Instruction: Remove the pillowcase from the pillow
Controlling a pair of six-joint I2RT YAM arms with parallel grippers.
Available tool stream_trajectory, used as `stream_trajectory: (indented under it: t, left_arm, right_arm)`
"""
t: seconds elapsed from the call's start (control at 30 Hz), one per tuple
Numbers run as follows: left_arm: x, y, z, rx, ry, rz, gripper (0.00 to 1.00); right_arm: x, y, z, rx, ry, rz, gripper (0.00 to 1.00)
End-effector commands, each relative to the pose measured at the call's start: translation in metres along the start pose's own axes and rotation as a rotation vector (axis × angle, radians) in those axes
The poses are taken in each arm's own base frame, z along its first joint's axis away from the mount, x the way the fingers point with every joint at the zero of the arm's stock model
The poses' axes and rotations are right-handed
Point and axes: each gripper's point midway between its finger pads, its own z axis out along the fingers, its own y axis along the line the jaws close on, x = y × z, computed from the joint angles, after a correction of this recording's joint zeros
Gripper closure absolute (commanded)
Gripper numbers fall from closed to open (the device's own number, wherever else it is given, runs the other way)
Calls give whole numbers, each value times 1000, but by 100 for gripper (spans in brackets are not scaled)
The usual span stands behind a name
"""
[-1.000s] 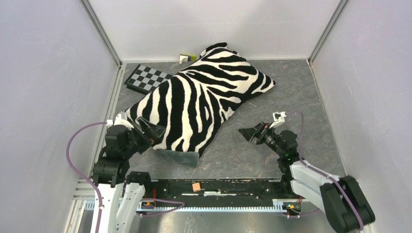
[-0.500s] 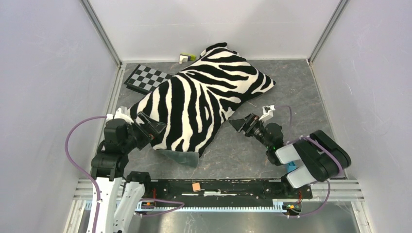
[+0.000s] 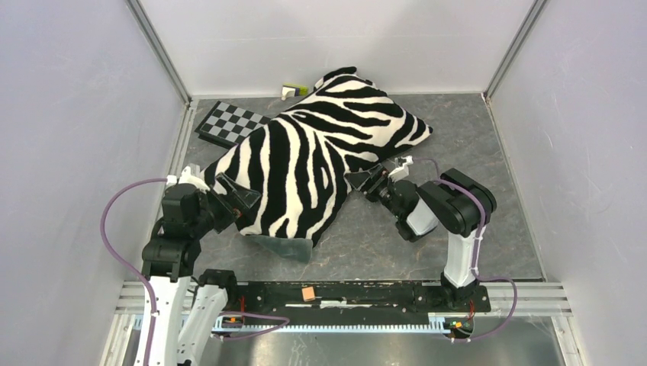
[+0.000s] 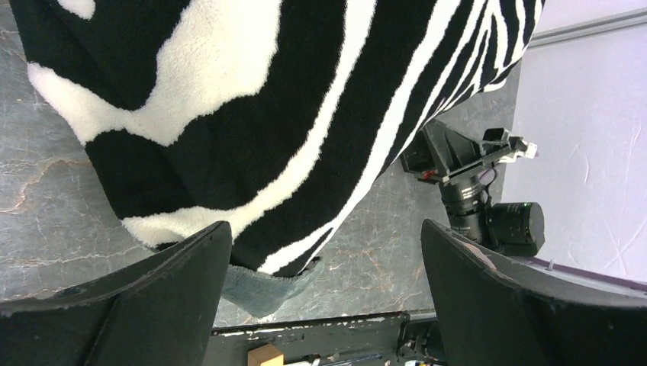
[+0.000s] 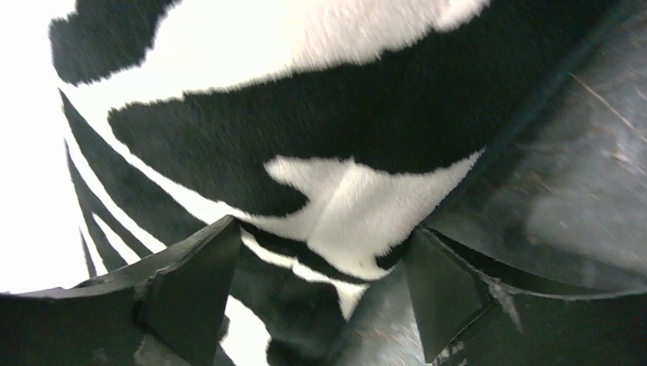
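A: Room to the right of the pillowcase (image 3: 305, 164)?
B: Plenty, bare tabletop (image 3: 488, 137) through to the side wall, save for the right arm (image 3: 458, 221)
A: And left?
B: Tight. Just a narrow strip along the wall, closed off at the back by the checkerboard (image 3: 231, 122) against the fabric

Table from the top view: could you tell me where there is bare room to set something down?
Bare table lies between the pillowcase and the right wall, and between its near end and the front rail. It is crowded by the checkerboard far left, and around the left gripper and right gripper at the pillowcase's edges.
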Motion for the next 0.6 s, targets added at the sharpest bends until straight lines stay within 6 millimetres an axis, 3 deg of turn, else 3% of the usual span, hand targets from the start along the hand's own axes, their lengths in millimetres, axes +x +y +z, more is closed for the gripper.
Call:
stream_trajectory:
  t: [0.0, 0.07, 0.1, 0.13, 0.2, 0.23, 0.37, 0.5, 0.57]
  left_arm:
    - [-9, -9, -5, 21, -16, 58, 0]
    - [-9, -9, -4, 20, -12, 57, 0]
    - [-10, -10, -4, 20, -14, 57, 0]
    - [-10, -10, -4, 21, -14, 57, 0]
    - [-11, -10, -5, 19, -19, 59, 0]
    - [-12, -11, -5, 25, -22, 68, 0]
    - [-9, -33, -8, 152, 8, 157, 4]
    - [-27, -58, -19, 204, -21, 190, 6]
    - [-39, -74, -25, 232, -32, 212, 7]
  right_arm:
    - [-31, 51, 15, -178, -112, 8, 25]
    - [-41, 66, 12, -202, -137, -36, 32]
    - [-45, 73, 12, -206, -142, -63, 41]
    - [-49, 81, 10, -216, -149, -85, 55]
    - [-56, 96, 7, -248, -160, -125, 96]
    - [-60, 102, 5, -261, -164, -145, 100]
    - [-82, 135, -8, -303, -206, -234, 100]
    - [-122, 185, -23, -294, -297, -389, 100]
    - [-149, 224, -42, -309, -368, -459, 100]
